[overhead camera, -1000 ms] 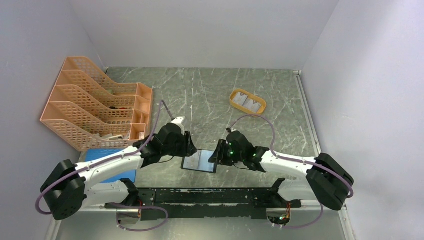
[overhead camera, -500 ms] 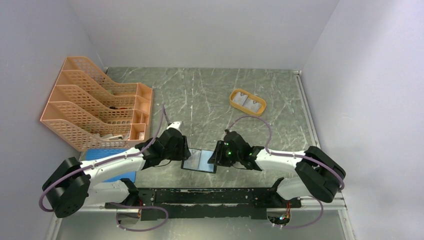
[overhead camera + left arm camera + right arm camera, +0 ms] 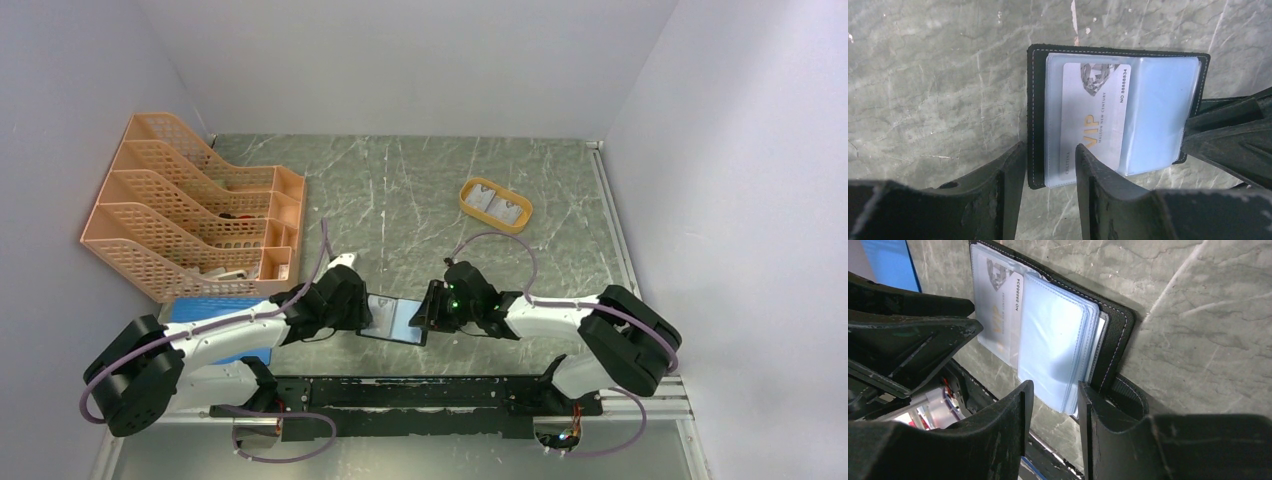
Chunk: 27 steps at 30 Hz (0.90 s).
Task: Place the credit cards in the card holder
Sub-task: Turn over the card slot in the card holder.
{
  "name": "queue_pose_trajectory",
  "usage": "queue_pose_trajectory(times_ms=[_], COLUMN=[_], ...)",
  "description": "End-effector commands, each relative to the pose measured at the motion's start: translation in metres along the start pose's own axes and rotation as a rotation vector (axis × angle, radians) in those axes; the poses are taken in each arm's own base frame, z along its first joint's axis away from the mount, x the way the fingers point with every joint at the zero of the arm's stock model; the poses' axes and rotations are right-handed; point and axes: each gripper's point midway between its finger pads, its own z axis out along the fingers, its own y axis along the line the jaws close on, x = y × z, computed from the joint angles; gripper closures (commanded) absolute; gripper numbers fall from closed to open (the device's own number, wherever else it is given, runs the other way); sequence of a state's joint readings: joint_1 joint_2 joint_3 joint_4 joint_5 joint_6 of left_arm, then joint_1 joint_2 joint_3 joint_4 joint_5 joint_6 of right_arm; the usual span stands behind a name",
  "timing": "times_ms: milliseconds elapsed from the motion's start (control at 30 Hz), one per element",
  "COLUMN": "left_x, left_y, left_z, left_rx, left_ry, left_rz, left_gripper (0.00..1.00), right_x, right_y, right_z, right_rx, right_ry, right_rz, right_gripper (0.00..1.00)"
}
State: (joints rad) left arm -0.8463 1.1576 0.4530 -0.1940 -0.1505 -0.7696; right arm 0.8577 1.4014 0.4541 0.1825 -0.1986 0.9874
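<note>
The left gripper (image 3: 1048, 150) stands with jaws part-way apart astride the left edge of the card holder (image 3: 1158, 100). The right gripper (image 3: 1053, 387) likewise straddles its loose right sleeves (image 3: 1053, 340), and neither visibly pinches. The holder lies open at the near middle of the table (image 3: 400, 180), one credit card (image 3: 1095, 115) inside. The sleeves look floppy and slick. The cards look thin and stiff, probably best pinched by an edge. More cards (image 3: 495, 205) wait far right in the orange tray (image 3: 466, 196).

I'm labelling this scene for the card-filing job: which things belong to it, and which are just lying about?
Job: card holder, lying open; VIP card in its sleeve; credit cards in the orange tray.
Lying about: orange file rack; blue pad.
</note>
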Motion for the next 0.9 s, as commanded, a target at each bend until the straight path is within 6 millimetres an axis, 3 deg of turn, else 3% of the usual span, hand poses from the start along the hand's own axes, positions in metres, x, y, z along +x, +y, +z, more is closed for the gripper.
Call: queue_pose_trajectory(times_ms=[0, 567, 733, 867], left_x=[0.003, 0.017, 0.009, -0.012], left_y=[-0.005, -0.010, -0.010, -0.012], left_z=[-0.001, 0.005, 0.000, -0.012], left_rx=[0.036, 0.084, 0.070, 0.049], left_ry=[-0.002, 0.045, 0.021, -0.044], left_rz=[-0.011, -0.050, -0.044, -0.037], left_gripper=[0.55, 0.57, 0.57, 0.54], right_x=[-0.006, -0.022, -0.020, -0.024], right_y=[0.013, 0.015, 0.011, 0.011], right_z=[0.003, -0.008, -0.007, -0.010], right_rx=[-0.047, -0.012, -0.005, 0.011], right_ry=[-0.006, -0.080, -0.078, -0.094], right_rz=[-0.002, 0.006, 0.018, 0.014], right_gripper=[0.58, 0.56, 0.56, 0.56])
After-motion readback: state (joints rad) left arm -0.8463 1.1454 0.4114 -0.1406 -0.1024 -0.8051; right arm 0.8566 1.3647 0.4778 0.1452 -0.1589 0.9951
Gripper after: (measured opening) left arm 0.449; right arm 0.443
